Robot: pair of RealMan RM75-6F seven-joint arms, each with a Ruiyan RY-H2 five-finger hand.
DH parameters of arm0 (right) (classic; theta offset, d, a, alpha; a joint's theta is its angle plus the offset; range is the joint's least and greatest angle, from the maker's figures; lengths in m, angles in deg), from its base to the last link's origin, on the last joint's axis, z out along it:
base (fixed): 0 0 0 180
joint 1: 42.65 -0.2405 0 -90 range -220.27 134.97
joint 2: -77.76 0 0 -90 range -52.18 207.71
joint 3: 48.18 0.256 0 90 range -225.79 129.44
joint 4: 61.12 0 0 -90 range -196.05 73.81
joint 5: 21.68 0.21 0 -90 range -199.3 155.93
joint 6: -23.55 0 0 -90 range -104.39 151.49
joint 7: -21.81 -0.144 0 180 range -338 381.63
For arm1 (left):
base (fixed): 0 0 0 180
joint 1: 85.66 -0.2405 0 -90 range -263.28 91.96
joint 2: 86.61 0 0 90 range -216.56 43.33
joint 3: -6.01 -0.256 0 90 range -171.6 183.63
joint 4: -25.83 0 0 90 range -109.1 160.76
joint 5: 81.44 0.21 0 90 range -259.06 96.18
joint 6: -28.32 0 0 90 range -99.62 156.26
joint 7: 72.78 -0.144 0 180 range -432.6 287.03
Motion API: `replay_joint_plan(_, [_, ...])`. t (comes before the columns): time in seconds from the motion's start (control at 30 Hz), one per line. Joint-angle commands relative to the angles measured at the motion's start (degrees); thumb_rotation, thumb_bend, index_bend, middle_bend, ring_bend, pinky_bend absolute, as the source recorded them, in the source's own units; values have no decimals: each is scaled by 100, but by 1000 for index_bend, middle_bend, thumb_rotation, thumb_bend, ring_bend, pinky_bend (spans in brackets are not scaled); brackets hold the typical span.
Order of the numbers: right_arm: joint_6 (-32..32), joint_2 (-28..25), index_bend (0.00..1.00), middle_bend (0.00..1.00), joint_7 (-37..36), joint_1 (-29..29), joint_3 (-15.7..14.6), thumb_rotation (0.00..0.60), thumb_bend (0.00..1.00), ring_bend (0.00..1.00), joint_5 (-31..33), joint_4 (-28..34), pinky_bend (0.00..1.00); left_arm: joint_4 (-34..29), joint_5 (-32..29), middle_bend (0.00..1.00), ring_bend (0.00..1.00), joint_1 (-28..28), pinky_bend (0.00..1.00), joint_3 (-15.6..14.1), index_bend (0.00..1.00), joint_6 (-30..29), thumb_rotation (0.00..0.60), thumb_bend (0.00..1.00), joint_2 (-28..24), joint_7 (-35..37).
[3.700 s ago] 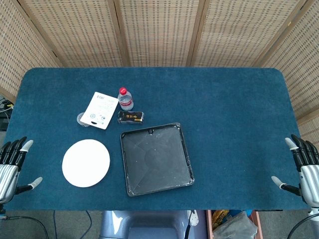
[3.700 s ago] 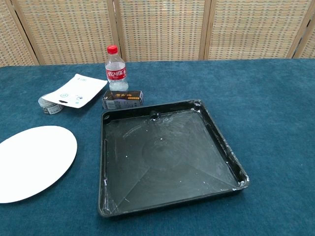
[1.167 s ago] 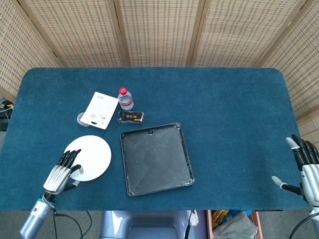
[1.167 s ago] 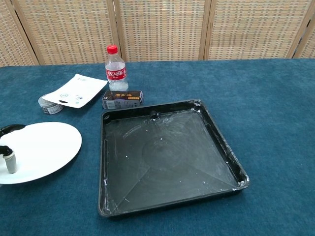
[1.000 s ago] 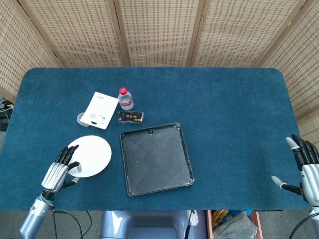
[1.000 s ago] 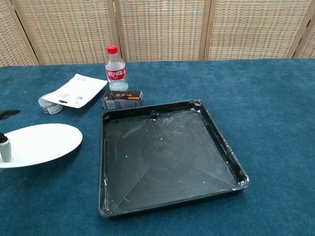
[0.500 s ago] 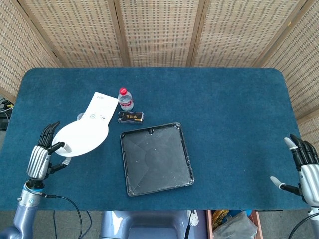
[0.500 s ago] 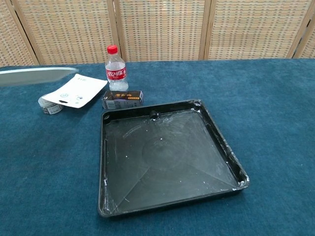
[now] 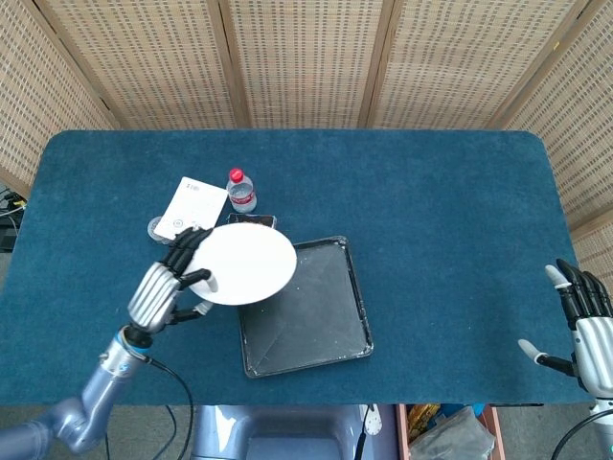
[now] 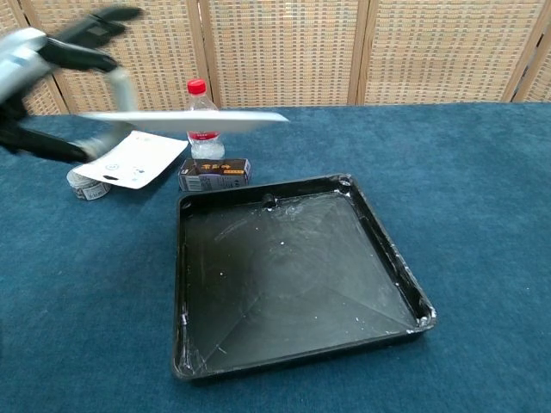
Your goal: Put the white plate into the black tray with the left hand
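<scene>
My left hand (image 9: 170, 283) grips the white plate (image 9: 245, 264) by its left rim and holds it flat in the air. In the head view the plate overlaps the top left corner of the black tray (image 9: 316, 316). From the chest camera the plate (image 10: 185, 121) appears edge-on, well above the table, left of and behind the tray (image 10: 293, 271), with the left hand (image 10: 52, 69) blurred at the top left. The tray is empty. My right hand (image 9: 584, 321) hangs open at the table's right edge, far from both.
Behind the tray stand a small water bottle (image 10: 200, 107) with a red cap, a dark small box (image 10: 214, 174), a white pouch (image 10: 133, 160) and a roll of tape (image 10: 87, 184). Wicker screens close off the back.
The left hand has carried the plate up and to the right, from the table's left side to over the tray's far-left corner. The right hand has not moved.
</scene>
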Motion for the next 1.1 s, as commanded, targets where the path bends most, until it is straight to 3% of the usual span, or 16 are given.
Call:
replay_joint_plan(0.03, [-29,-2,0,0,-20,-10,21,600,0,0,55,-10,0,243,75,0,0,340,0,-68,763,417,600,456,416,-301])
replay_joint_plan(0.37, [-132,-46,0,0,-175,-41,69,600,0,0,207,-49,0,1138,-224,0,0,792,0,-157,763,1097,600,456,1398,-458])
replay_joint_plan(0.67, [-133,-91,0,0,-282,-31,81,600,0,0,237,-39,0,1693,-452,0,0,1041,0,-173,758,1424,600,443,1856,-475])
replay_joint_plan(0.7, [-137,-93,0,0,-290,-33,83,600,0,0,242,-42,0,1714,-468,0,0,1058,0,-174,726,1451,600,391,1873,-491])
replay_joint_plan(0.77, [-151,-95,0,0,-300,-38,87,600,0,0,257,-46,0,1730,-519,0,0,1090,0,-176,500,1544,600,181,1886,-554])
replay_joint_plan(0.83, [-170,-98,0,0,-312,-46,99,600,0,0,286,-53,0,1645,-621,0,0,1134,0,-189,120,1737,600,5,1845,-658])
replay_joint_plan(0.87, [-182,-97,0,0,-316,-51,105,600,0,0,300,-59,0,1547,-688,0,0,1169,0,-197,51,1879,600,0,1783,-720])
replay_joint_plan(0.9, [-191,-97,0,0,-316,-55,108,600,0,0,309,-61,0,1453,-748,0,0,1197,0,-205,3,2007,600,0,1717,-774])
replay_joint_plan(1.1, [-215,-104,0,0,-331,-62,114,600,0,0,330,-60,0,460,-1271,0,0,1260,0,-167,0,2690,600,0,1093,-1170])
